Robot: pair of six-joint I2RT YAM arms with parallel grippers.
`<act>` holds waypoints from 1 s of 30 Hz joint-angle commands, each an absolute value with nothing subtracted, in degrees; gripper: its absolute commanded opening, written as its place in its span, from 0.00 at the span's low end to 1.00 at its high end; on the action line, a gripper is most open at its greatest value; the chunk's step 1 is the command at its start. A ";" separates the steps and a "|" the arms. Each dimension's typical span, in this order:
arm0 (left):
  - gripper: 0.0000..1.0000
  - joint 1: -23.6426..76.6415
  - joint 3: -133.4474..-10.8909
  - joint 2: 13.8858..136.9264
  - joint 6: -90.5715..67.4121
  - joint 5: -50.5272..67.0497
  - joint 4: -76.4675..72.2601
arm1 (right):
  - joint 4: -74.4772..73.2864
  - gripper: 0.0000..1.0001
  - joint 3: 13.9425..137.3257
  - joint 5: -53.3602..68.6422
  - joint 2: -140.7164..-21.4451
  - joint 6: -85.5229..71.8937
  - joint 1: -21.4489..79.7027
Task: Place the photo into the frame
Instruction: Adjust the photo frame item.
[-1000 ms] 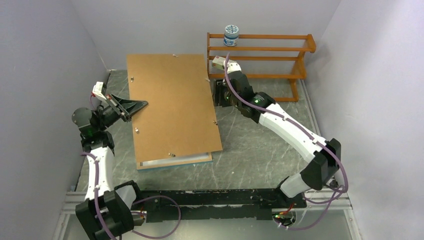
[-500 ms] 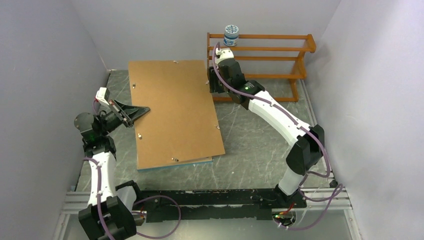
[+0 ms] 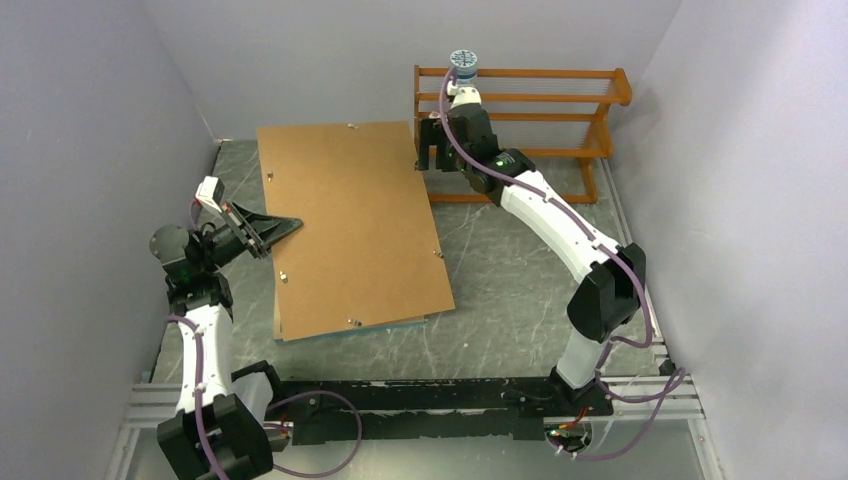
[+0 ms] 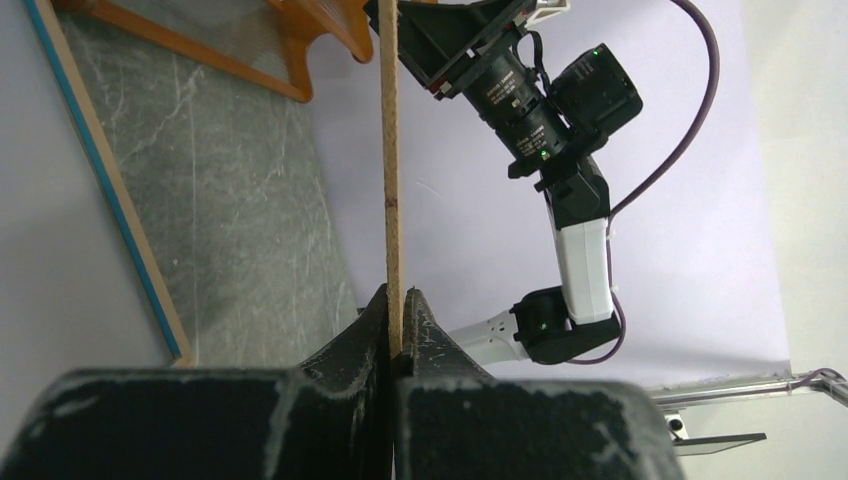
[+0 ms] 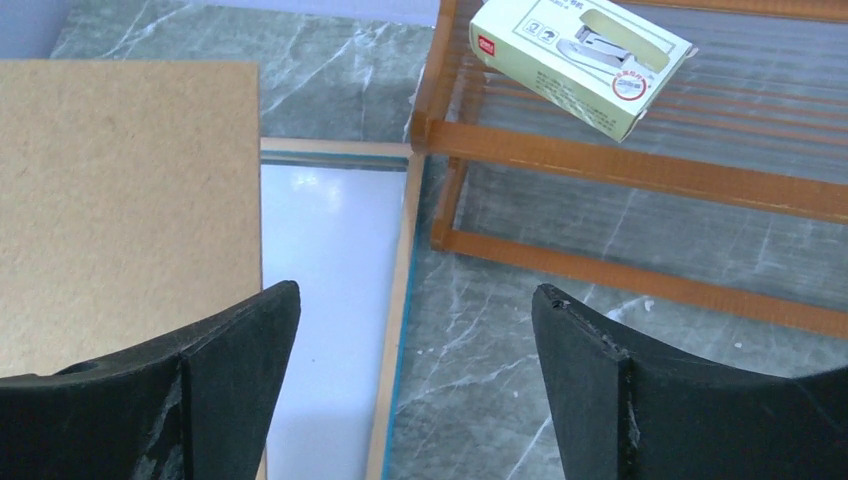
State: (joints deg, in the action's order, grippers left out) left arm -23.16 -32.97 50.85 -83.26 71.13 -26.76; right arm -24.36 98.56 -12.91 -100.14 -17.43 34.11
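Brown backing board (image 3: pixel 350 230) sits clamped in my left gripper (image 4: pixel 396 305), right gripper (image 5: pixel 415 295) gaping empty; photo (image 5: pixel 325 240) seemingly in frame (image 5: pixel 398 300), board unseated.

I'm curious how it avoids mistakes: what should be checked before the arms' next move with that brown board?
1. The left gripper pinches the backing board by its edge: ok.
2. The right gripper is open and empty: ok.
3. Board squared over the frame: not ok, a frame corner lies uncovered.
4. The photo inside the frame: cannot tell; only a white surface shows.
5. Right gripper apart from the shelf rack: ok, though close.
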 commanded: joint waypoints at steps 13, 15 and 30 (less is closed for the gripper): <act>0.03 -22.59 -32.63 53.35 -88.20 73.93 -34.29 | -21.72 0.96 86.71 5.07 -89.22 -29.34 22.23; 0.03 -22.59 -32.04 54.19 -90.31 73.92 -37.36 | -21.31 0.95 83.12 7.84 -86.07 -30.91 20.60; 0.03 -22.62 -30.85 56.34 -96.94 73.97 -45.18 | 7.17 0.96 57.31 38.55 -73.16 -52.50 18.56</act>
State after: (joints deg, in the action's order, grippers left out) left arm -22.68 -30.22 57.08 -93.82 73.60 -40.16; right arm -6.11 60.95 27.31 -72.38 -43.86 18.35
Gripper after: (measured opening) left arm 0.042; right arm 0.961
